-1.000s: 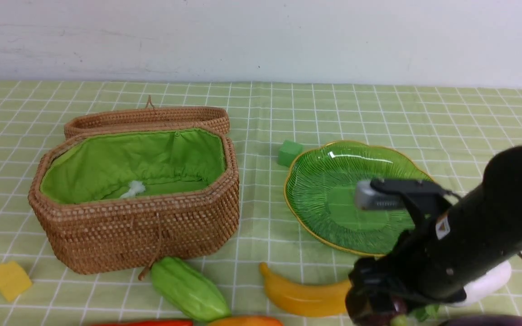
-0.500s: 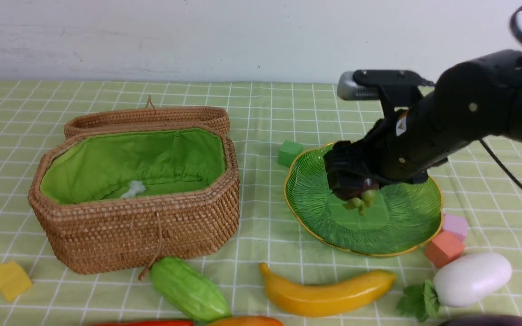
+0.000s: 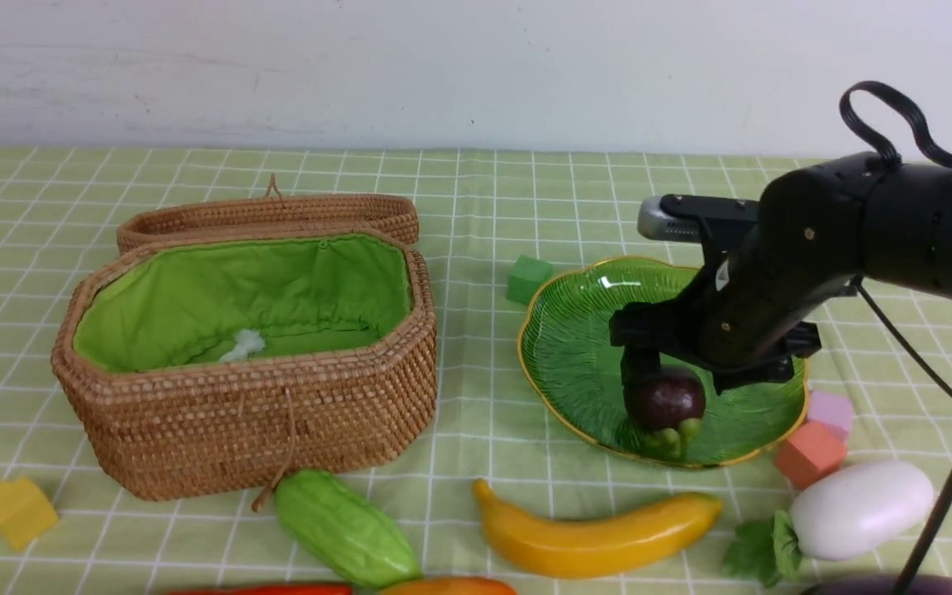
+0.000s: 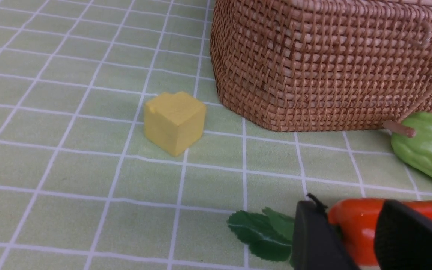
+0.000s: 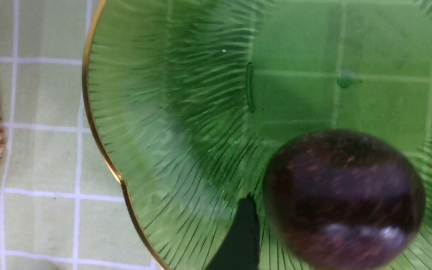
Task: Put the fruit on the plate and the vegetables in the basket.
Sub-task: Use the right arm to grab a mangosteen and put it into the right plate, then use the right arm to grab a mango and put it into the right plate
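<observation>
Your right pincer (image 3: 674,376) hangs low over the plate (image 3: 567,355) with its jaws spread. In the right wrist view a sliver of green glass shows between each finger and the purple ball (image 3: 664,398), so nothing is clamped. The ball sits in the plate toward the near rim, with its little green leaves pointing at you. Your left pincer (image 4: 351,232) is low over the bench (image 3: 484,207) with its jaws apart. The stem end of the red pepper (image 4: 354,225) shows in the gap, and the pepper runs on past one finger. You cannot tell from that view whether the fingers touch it. The pepper lies on the bench by the near edge, in front of the basket (image 3: 261,421). The basket stands open on the left, with its lid (image 3: 269,216) folded back behind it. The green gourd (image 3: 344,529) lies just in front of the basket's near wall, beside the pepper. The mango (image 3: 451,587) peeks in at the bottom edge next to the gourd. The banana (image 3: 592,537) lies on the bench just in front of the plate. The white radish (image 3: 860,508) is to its right, its leaves pointing toward the banana. A green cube (image 3: 528,278) sits by the plate's far left rim. A pink cube (image 3: 830,411) and an orange cube (image 3: 811,453) sit against its right side, and a yellow cube (image 3: 16,510) sits off the basket's near left corner.
</observation>
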`<action>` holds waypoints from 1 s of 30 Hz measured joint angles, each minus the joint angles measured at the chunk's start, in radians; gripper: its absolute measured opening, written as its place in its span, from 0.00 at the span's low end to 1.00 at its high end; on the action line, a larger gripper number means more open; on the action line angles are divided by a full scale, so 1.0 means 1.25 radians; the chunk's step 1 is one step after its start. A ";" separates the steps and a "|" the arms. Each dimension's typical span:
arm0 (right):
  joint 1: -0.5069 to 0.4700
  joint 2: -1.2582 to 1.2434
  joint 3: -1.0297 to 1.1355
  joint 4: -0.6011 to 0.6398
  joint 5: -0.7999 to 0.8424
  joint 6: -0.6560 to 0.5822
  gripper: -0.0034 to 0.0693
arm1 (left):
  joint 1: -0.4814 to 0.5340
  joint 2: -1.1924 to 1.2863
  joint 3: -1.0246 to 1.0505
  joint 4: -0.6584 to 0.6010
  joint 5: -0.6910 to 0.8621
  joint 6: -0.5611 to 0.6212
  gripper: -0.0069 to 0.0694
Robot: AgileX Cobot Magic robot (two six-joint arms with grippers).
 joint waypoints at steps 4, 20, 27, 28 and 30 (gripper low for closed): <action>0.000 -0.024 -0.011 0.000 0.012 -0.006 0.95 | 0.000 0.000 0.000 0.000 0.000 0.000 0.40; 0.324 -0.136 0.016 0.136 0.158 -0.857 0.76 | 0.000 0.000 0.000 0.000 0.000 0.000 0.40; 0.435 -0.113 0.067 0.150 0.129 -1.052 0.76 | 0.000 0.000 0.000 0.000 0.000 0.000 0.40; 0.438 -0.101 0.068 0.152 0.115 -1.056 0.76 | 0.000 0.000 0.000 0.000 0.000 0.000 0.40; 0.439 -0.079 0.068 0.160 0.089 -1.059 0.76 | 0.000 0.000 0.000 0.000 0.000 0.000 0.40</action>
